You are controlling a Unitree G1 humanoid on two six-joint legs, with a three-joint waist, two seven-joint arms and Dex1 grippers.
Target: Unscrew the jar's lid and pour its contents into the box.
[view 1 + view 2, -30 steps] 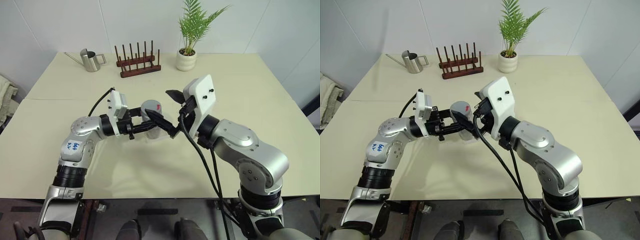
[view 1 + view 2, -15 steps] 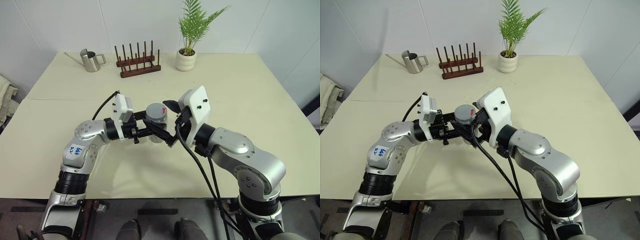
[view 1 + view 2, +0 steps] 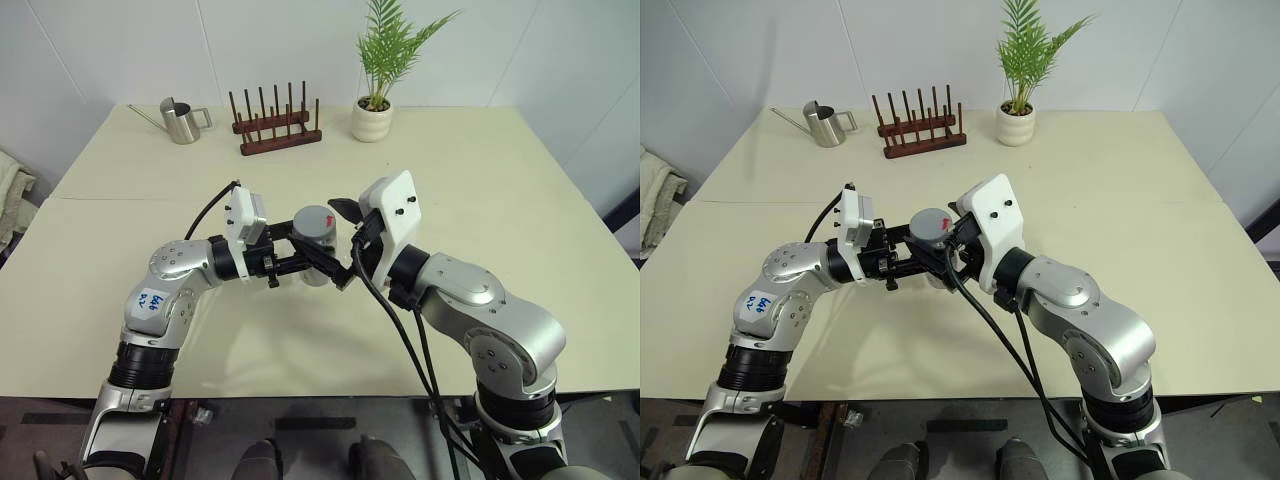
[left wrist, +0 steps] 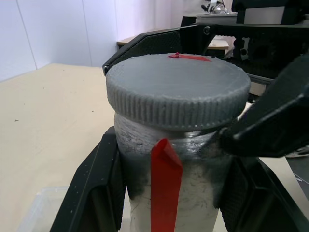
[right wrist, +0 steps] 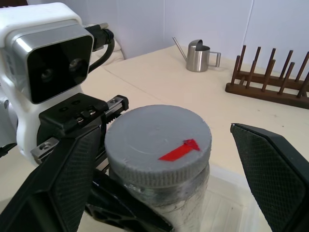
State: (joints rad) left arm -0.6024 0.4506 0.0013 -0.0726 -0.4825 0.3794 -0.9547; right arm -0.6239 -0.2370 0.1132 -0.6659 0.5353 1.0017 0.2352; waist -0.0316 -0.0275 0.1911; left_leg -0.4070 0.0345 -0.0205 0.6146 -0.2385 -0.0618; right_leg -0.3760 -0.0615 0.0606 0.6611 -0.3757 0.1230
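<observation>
Fingers of the left gripper (image 4: 169, 193) are clamped on the body of the small clear cylindrical jar with the narrow red strip (image 4: 166, 193), one black pad on each side just below the thread, and the jar is held upright above the middle of the pale table (image 3: 520, 180). Fingers of the right gripper (image 5: 159, 159) are spread wide and stand apart from the round flat grey screw lid with the small red mark (image 5: 158, 142), one to each side of it, nothing being grasped. The lid is still seated on the jar.

The jar is judged light and stiff, its smooth clear wall likely slippery, so a firm hold on the body is called for while torque is applied. The lid's ribbed rim (image 4: 178, 110) is judged the best place for the right fingers to be closed, since the ridges should resist slipping (the flat top offers no purchase). The contents cannot be made out through the clear wall.

A corner of the shallow clear plastic box (image 4: 41, 208) is seen on the table below the jar, on the far side of it.
</observation>
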